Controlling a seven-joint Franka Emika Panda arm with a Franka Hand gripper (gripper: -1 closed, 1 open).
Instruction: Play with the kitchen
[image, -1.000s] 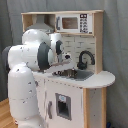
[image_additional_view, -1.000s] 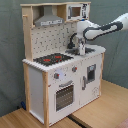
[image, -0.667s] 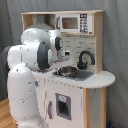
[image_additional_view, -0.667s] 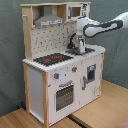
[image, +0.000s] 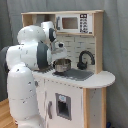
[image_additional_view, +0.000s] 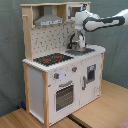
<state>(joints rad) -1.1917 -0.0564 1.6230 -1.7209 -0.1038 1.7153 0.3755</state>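
Note:
The kitchen (image: 95, 80) (image_additional_view: 37, 75) is a toy of white panels and light wood. In the second exterior view it shows a black-and-red hob (image_additional_view: 52, 59), a grey hood (image_additional_view: 48, 20), an oven door (image_additional_view: 64, 95) and knobs (image_additional_view: 58, 76). My white arm reaches in over the sink area. The gripper (image: 60, 50) (image_additional_view: 77, 40) holds a small metal pot (image: 62, 65) over the sink, next to the black tap (image: 84, 59). The arm's wrist hides much of the gripper in the first exterior view.
A toy microwave (image: 74, 22) sits on the upper shelf, right over the gripper. The arm's bulky white base (image: 22, 85) stands in front of the kitchen. Grey curtains (image_additional_view: 10, 50) hang behind, and a wooden table (image_additional_view: 105, 107) carries the kitchen.
The wrist has risen a little over the sink and drawn slightly toward the first exterior view's left. The pot has risen too, and the kitchen has stayed put.

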